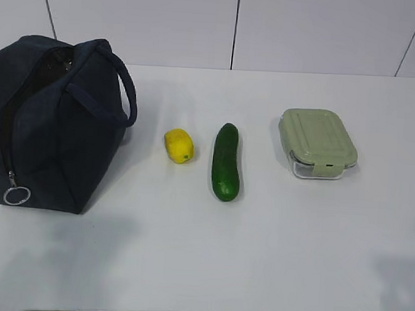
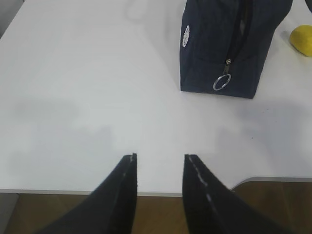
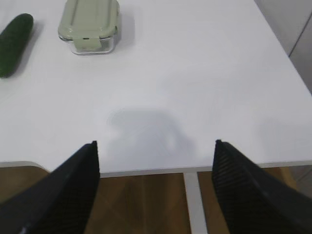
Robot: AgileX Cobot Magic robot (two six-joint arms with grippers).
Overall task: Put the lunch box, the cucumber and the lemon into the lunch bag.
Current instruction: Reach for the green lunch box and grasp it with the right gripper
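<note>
Both pincers sit at the near table edge, nothing held: left gripper point(image 2: 160, 157) jaws narrowly parted, right gripper point(image 3: 156, 144) spread wide. We see the lunch box point(image 3: 89, 24) ahead-left of the right one, long axis running away from it; glass under a clipped lid, likely heavy, rigid, slick, so we'd pinch across the short sides. Cucumber point(image 3: 14, 43) further left, pointing away; firm, may roll, take mid-length. Lemon point(image 2: 302, 40) far right of the left pincer, lunch bag point(image 2: 229, 44) ahead-right, soft-sided, zipper pull toward us.
</note>
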